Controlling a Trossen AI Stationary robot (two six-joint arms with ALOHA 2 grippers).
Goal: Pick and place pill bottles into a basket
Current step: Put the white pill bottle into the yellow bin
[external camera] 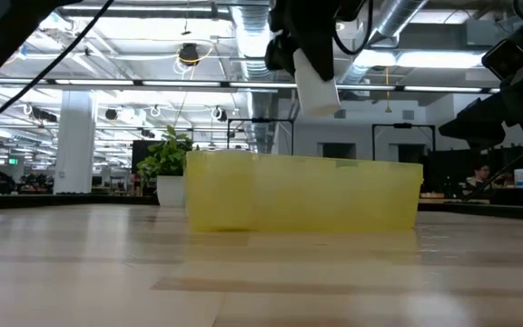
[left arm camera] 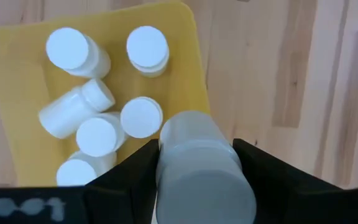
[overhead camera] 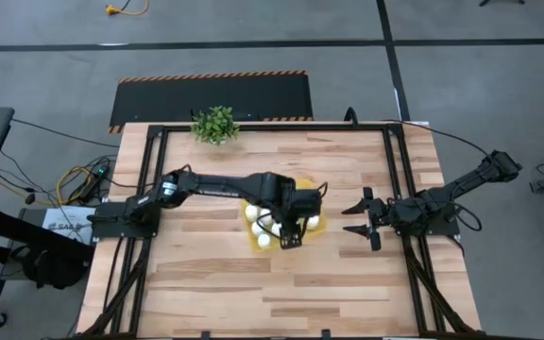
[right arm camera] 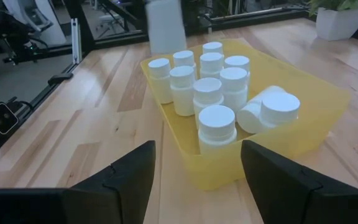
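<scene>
The yellow basket [overhead camera: 306, 186] stands on the table's middle and also shows in the low view [external camera: 302, 195]. Several white pill bottles [right arm camera: 210, 93] stand in it on their bases, and one [left arm camera: 64, 112] lies on its side. My left gripper [overhead camera: 291, 233] is above the basket's near right part, shut on one more white pill bottle [left arm camera: 201, 171]. In the low view this bottle [external camera: 316, 82] hangs above the basket's rim. My right gripper [right arm camera: 197, 180] is open and empty, to the right of the basket [right arm camera: 229, 171]. My left gripper pinches the held bottle's round side [left arm camera: 166, 152] between its two fingers [left arm camera: 135, 174], which come from above and point down. The bottle hangs below the fingers, slightly tilted, its lower end [external camera: 320, 102] clear above the basket's rim.
A small green potted plant [overhead camera: 215, 124] stands at the table's far edge, left of the middle. Dark rails [overhead camera: 399, 179] run along the table's left and right sides. Bare wood [overhead camera: 281, 293] lies between the basket and the near edge.
</scene>
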